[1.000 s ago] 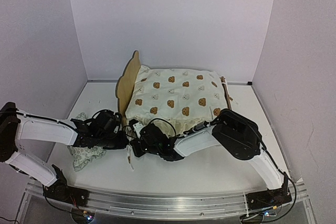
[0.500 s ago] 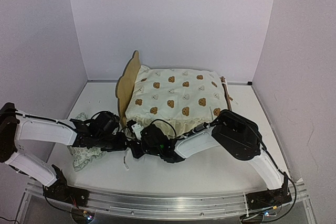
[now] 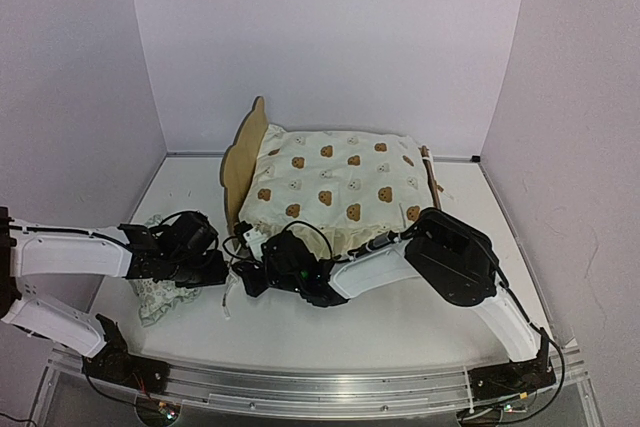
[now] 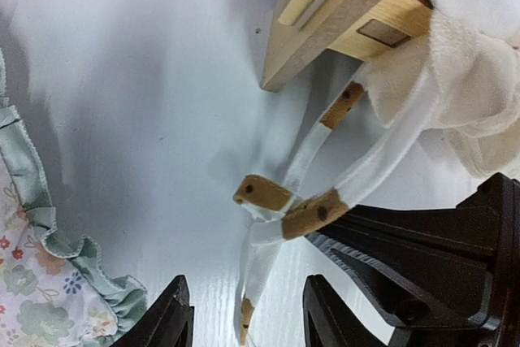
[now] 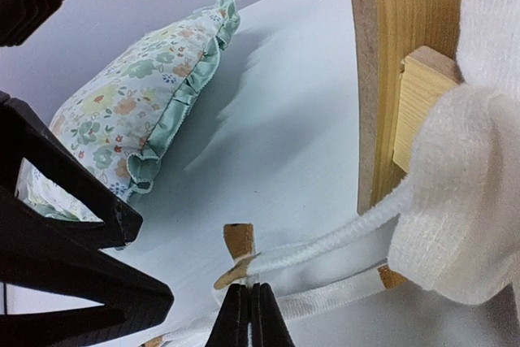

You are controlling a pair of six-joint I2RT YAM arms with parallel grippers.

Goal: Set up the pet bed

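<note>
Your right gripper (image 5: 248,314), bottom centre of its wrist view, has its fingers pressed together, pinching a cream ribbon tie (image 5: 325,233) of the bear-print ruffled cover (image 3: 335,187). Your left gripper (image 4: 244,318) stands spread, with a tie end loose between its fingers. The light plywood pet bed (image 3: 243,157) sits mid-frame in the top view, with the floral ruffled pillow (image 3: 160,292) at lower left.

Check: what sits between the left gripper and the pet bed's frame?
Left wrist view: the right gripper's fingers, holding the white, tan-tipped ties, between left gripper and pet bed.
</note>
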